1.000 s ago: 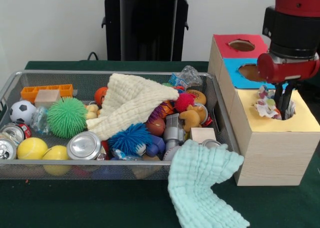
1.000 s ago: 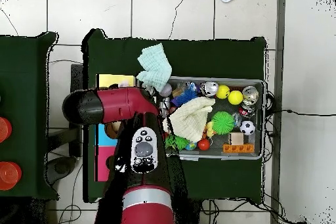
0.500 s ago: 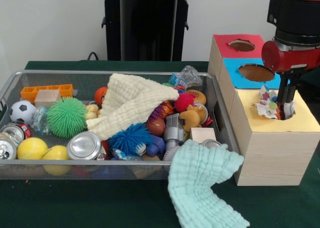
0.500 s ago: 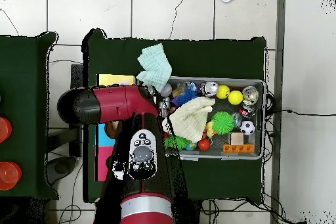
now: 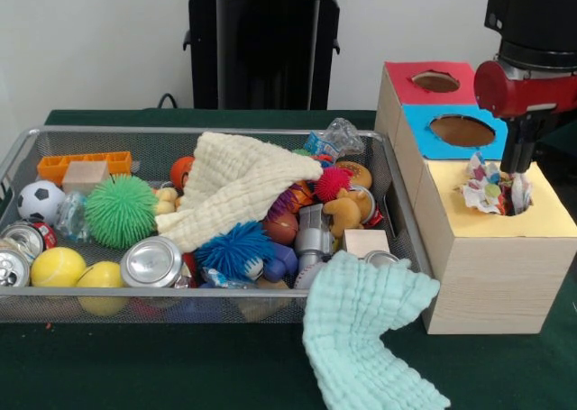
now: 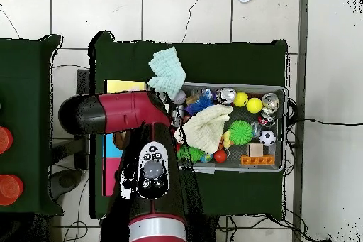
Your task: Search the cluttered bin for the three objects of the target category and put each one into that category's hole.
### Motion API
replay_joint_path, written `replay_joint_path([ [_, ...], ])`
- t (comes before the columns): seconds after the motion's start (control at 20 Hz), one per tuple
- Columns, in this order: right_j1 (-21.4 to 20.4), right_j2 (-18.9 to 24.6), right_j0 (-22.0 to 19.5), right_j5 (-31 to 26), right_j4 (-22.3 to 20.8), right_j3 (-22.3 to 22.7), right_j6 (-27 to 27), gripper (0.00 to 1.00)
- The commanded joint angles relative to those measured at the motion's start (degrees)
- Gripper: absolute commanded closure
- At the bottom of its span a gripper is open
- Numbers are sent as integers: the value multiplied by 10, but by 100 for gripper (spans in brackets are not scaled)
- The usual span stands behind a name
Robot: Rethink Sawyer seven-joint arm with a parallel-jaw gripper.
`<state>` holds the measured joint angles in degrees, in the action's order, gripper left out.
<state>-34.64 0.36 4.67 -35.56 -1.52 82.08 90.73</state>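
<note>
Item: cluttered bin [image 5: 397,203], silver wire mesh, on the green table [image 5: 135,365]; contents include a cream waffle cloth [image 5: 239,189], green spiky ball [image 5: 121,211], blue spiky ball [image 5: 234,248], drink cans, yellow balls, a small football and an orange block; a mint cloth [image 5: 365,333] hangs over the near corner onto the table. Item: row of wooden boxes with red, blue and yellow tops, just beside the bin. Item: crumpled wrapper [image 5: 487,192], whitish with coloured patches, sitting in the mouth of the yellow-topped box's hole [image 5: 516,203], partly proud of the rim, not fully dropped through. Item: end effector [image 5: 518,171], directly above that hole, its tip at the wrapper's edge; whether it is released or clenched cannot be told from either view, the overhead view hiding it beneath the arm. Progress, as judged: one wrapper is delivered to the hole or very nearly so; how many lie inside the box is hidden. No further wrapper shows plainly among the bin's clutter; any remaining would be buried under the cloths and need searching out.
</note>
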Motion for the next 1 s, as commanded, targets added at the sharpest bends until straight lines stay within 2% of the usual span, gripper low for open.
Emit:
replay_joint_path([
  [0.05, -21, 10, -7, -93, -9, 53, 47, 100],
  [0.3, -33, 11, -12, -93, -17, 70, 39, 100],
  [0.55, -16, 6, -14, -59, -32, 68, 41, 100],
  [1.0, -5, 7, -24, -37, -47, 71, 27, 100],
])
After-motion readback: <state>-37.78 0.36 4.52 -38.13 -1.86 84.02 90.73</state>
